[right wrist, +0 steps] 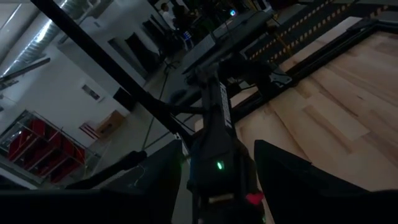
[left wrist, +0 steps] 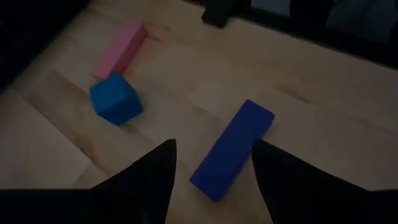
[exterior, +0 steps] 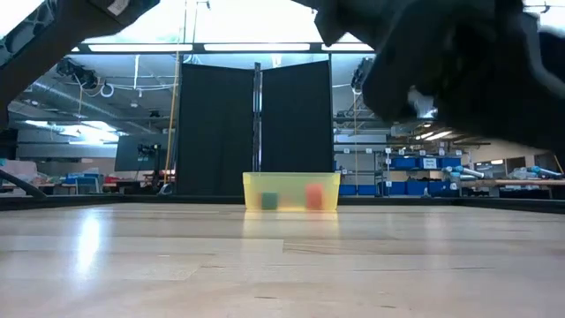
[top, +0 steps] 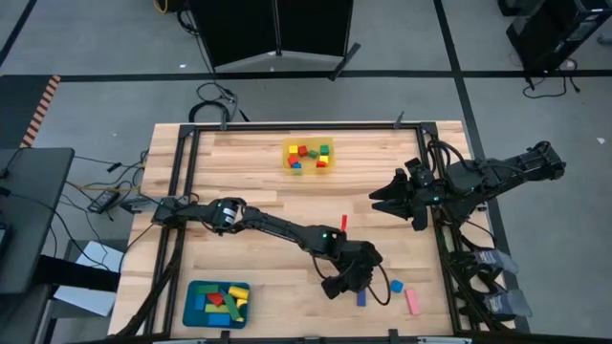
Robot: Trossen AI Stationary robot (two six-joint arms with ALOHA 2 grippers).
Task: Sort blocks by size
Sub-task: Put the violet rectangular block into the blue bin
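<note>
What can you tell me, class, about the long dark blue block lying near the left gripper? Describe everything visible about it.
The dark blue block is a long rectangular bar with flat faces and sharp edges, evenly painted, probably wood. It lies flat on the wooden table near the front edge, set diagonally. The left gripper hovers just above with open fingers on either side of its near end, not gripping it. A small blue cube and a pink bar lie close by, neither touching it.

The whole table point(top: 287, 191) is seen from straight overhead. It is viewed level from its surface by the low camera (facing the room); the yellow tray point(top: 308, 156) is shared. Wrist cameras sit close.
</note>
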